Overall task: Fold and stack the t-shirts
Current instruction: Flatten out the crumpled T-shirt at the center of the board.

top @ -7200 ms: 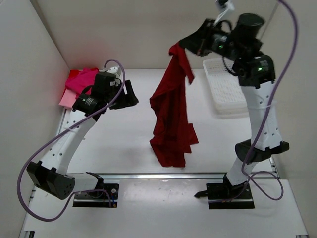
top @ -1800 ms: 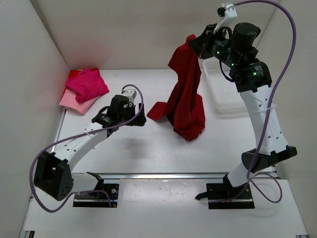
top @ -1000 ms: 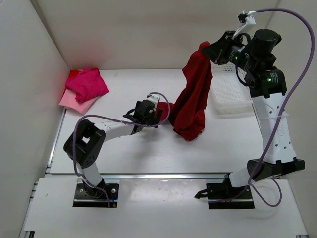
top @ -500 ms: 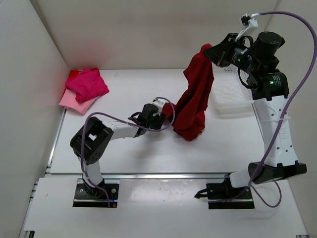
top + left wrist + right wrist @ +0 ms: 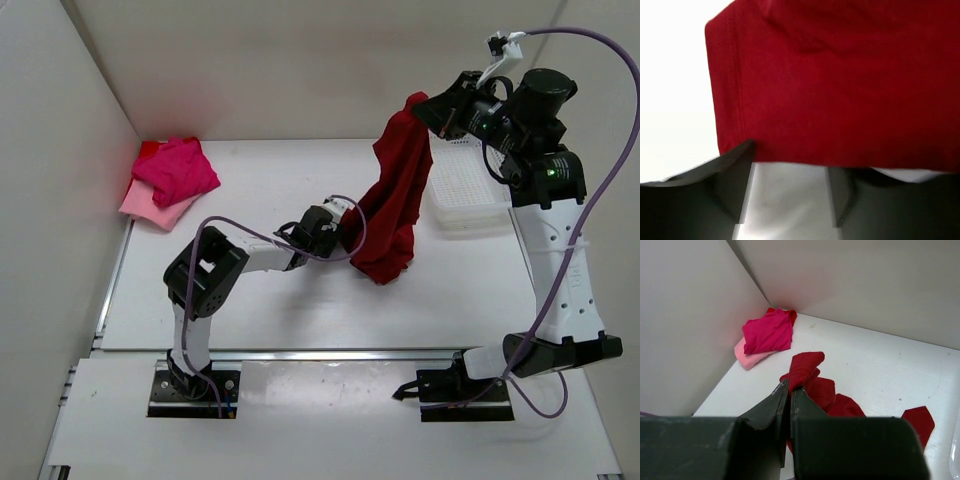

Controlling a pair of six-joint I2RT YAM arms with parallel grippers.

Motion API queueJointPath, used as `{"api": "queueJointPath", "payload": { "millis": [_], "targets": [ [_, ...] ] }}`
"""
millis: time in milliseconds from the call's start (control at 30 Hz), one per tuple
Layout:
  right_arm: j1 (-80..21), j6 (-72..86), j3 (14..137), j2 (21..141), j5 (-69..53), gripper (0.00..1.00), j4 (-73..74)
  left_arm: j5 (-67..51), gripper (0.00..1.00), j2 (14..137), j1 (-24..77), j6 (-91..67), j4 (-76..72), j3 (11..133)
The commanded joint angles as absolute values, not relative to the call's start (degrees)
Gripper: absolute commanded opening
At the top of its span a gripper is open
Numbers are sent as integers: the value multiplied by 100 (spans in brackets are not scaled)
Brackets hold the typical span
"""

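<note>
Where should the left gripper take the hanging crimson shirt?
Probably at the stitched side hem near its lower corner, coming in low from the left. The right gripper pinches the shirt up top, so that edge hangs straight, right before the open left gripper.

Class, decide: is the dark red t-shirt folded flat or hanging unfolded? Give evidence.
Hanging, unfolded. The right tool pinches the dark red t-shirt by its top, high up; it drapes loosely, lower end on the table.
</note>
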State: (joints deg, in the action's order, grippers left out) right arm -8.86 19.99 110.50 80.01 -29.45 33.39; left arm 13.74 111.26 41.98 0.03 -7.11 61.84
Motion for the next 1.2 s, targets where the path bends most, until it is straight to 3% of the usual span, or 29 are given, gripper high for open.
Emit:
{"api": "queueJointPath", "payload": {
  "millis": [0,100,133,200,467,600,733,833,867,1000,1167],
  "targets": [
    [-923,2083,11013,7708,-2971,0,3058,1485,63,11259,4131,96,-642,6389],
    [-958,2022,11030,7717,-2927,0,3050,1643,28,11443,4210,132,-414,6627],
    [-975,2021,11065,7752,-2909,0,3093,1635,24,11461,4227,106,-387,6670],
    [-1028,1951,11144,7717,-2874,0,3111,1975,0,11339,4271,45,-221,6706],
    [-624,1873,11882,7945,-2708,0,3111,1704,0,8774,3525,-659,781,5704],
    [-1043,1636,13066,8507,-2139,1,3366,1741,0,7413,3017,-1194,1895,5870],
    [-2002,880,13966,8719,-985,0,3867,1380,0,6839,2182,-1284,3159,7289],
    [-2144,669,14009,8377,-722,1,3666,2498,0,6891,2476,-803,4015,8871],
    [-2092,685,14053,8298,-747,0,3613,3062,0,6891,2653,-661,4034,9138],
    [-1811,975,14475,8165,-1229,0,3297,3445,0,7101,2988,-325,4043,10588],
    [-1154,1510,14634,8305,-1914,0,3033,4041,0,7128,3207,-168,3894,10828]
  ]
}}
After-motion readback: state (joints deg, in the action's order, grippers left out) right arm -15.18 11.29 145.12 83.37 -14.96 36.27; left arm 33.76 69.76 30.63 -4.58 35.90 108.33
